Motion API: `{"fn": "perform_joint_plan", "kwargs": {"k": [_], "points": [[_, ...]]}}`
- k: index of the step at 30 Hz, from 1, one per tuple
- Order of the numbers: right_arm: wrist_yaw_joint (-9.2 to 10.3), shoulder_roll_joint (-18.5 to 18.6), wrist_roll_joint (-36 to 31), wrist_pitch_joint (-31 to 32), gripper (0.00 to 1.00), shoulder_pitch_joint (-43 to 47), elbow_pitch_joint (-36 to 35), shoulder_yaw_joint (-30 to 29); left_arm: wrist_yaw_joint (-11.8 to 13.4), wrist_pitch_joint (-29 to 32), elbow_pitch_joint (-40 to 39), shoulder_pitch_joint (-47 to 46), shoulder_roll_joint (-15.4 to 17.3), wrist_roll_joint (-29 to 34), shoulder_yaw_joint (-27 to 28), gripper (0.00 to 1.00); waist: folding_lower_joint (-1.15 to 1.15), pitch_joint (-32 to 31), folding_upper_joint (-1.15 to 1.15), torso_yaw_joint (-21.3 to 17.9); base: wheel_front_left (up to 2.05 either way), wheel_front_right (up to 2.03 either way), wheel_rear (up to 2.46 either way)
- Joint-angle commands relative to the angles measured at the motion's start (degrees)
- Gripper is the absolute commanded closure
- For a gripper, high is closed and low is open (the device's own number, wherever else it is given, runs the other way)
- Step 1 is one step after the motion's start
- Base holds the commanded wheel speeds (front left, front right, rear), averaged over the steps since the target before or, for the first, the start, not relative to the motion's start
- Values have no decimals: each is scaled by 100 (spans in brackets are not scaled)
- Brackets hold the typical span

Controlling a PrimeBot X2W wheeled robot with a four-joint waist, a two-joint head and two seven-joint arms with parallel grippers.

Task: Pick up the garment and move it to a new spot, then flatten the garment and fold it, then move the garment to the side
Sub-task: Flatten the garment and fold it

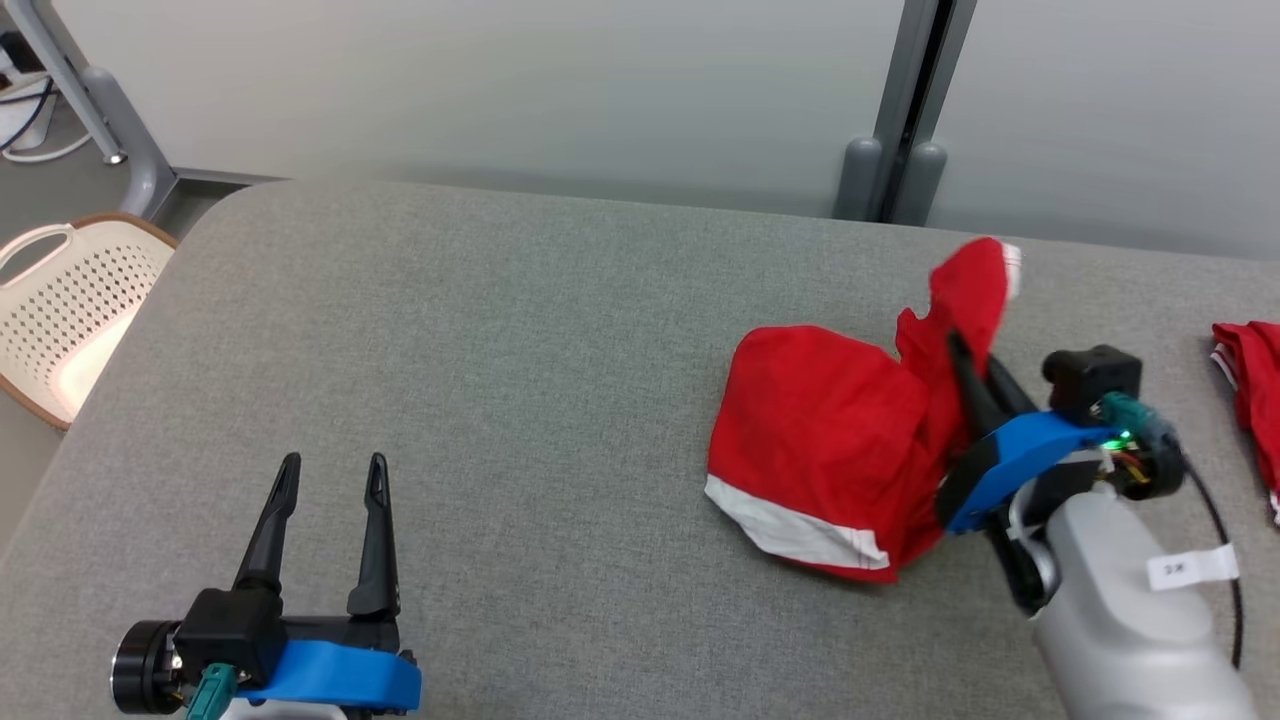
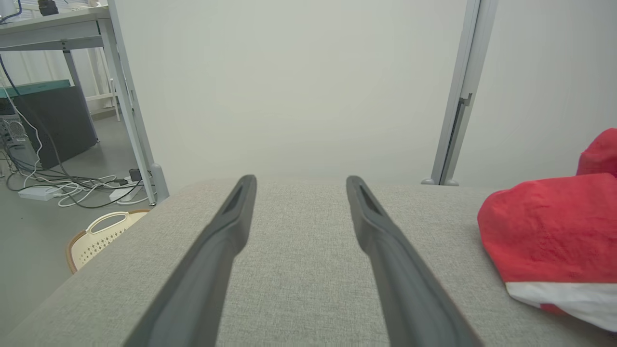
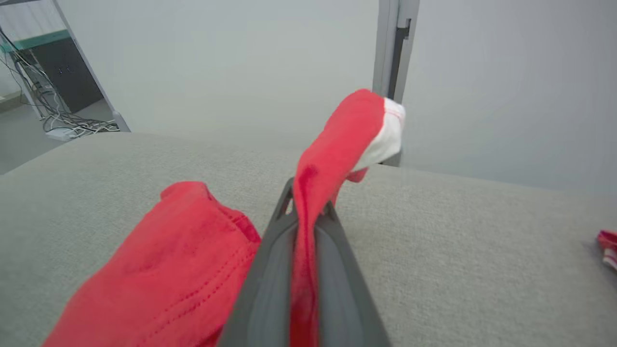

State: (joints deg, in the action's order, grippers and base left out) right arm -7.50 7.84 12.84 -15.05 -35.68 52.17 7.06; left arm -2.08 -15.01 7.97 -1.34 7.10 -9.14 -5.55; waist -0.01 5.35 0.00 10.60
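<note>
My right gripper [image 3: 308, 207] was clamped on the red, white-trimmed cloth garment [image 1: 820, 430], which mostly lay on the grey fabric table [image 1: 500, 350]. My left gripper [image 1: 333, 470] stood apart. I judged this the pickup step; next I needed to lift it clear and carry it.

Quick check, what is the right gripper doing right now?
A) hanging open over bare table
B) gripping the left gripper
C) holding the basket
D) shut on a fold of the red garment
D: in the right wrist view the right gripper is closed on a strip of the red garment, holding one end up off the table.
</note>
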Motion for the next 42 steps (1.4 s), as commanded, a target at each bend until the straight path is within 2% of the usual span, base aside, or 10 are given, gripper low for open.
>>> {"fn": "perform_joint_plan", "kwargs": {"k": [1,9,20,21,22,23,24,28,32,42], "points": [[1,-64,82,-13,100,181,-224,135,-19,-20,-8,44,1,12,42,0,1,-60,0,-34,0,0,0],[1,-318,424,-15,100,1101,-1919,1694,-39,-21,-73,227,-20,10,137,0,1,-205,0,13,0,0,0],[1,-490,772,41,100,1825,-2342,3930,-108,-21,-40,208,-65,18,195,0,1,-164,0,165,0,0,0],[1,-492,828,42,90,1839,-2350,4154,-124,-21,-25,186,-71,15,198,0,1,-155,0,171,0,0,0],[2,-490,889,35,9,1837,-2358,4295,-134,-21,-12,164,-80,17,199,0,1,-150,0,176,0,0,0],[2,-482,933,29,0,1841,-2353,4420,-139,-21,-3,146,-89,24,201,0,1,-147,0,179,0,0,0],[2,-485,976,25,0,1845,-2349,4516,-124,-21,3,139,-105,38,191,0,1,-150,0,177,0,0,0],[1,-488,1142,-2,0,1832,-2406,4531,-97,-21,8,208,-118,66,234,0,1,-216,0,113,0,0,0],[2,-490,1291,-15,0,1870,-2604,4160,-89,-21,15,324,-123,66,277,0,1,-332,0,29,0,0,0],[1,229,573,-7,0,1850,-2771,2181,-132,-21,-53,464,-139,96,308,0,1,-431,0,-85,0,0,0]]}}
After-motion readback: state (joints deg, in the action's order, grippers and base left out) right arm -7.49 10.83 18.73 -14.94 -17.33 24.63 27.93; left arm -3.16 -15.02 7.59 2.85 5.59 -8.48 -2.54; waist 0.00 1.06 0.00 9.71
